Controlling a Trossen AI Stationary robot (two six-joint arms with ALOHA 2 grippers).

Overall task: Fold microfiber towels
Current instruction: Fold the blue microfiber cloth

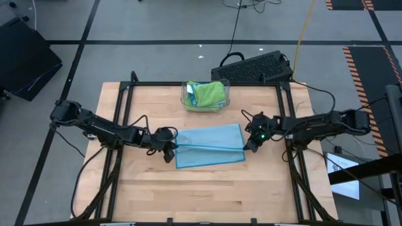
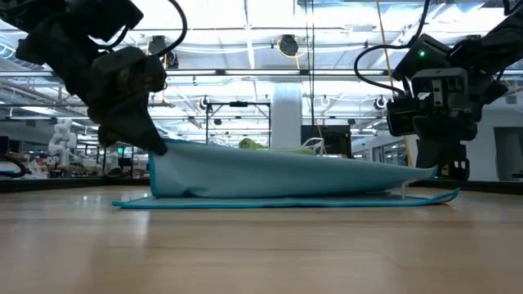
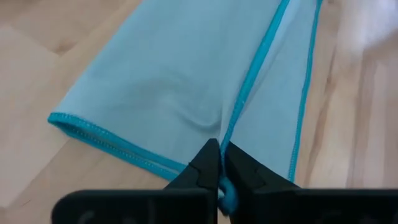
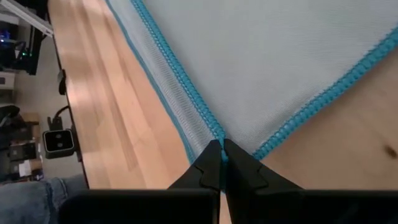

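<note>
One light blue microfiber towel (image 1: 210, 137) lies mid-table, doubled over. Its lower layer rests flat on the wood, and its upper layer (image 2: 270, 171) is raised along one stitched edge (image 1: 207, 148). My left gripper (image 1: 169, 150) is shut on that edge's left corner and my right gripper (image 1: 249, 145) on its right corner. In the low view the left corner sits higher than the right. More towels, a lime green one (image 1: 208, 93) on top, lie in a clear bin (image 1: 186, 100) at the far side. My left gripper pinches the raised layer's left corner (image 3: 225, 144) between its two fingertips, slanting down from the table's left. The corner is lifted off the table, and the stitched edge runs taut toward the other gripper. My right gripper pinches the right corner (image 4: 217, 135), where two stitched edges meet, between its fingertips, slanting down from the table's right. That corner hangs just above the lower layer.
The clear bin stands near the table's far edge, behind the blue towel. A black case (image 1: 254, 66) lies beyond the far edge, toward the right corner. Bare wood (image 1: 207, 194) stretches between the towel and the near edge. Black frame rails (image 1: 113, 125) run along both sides.
</note>
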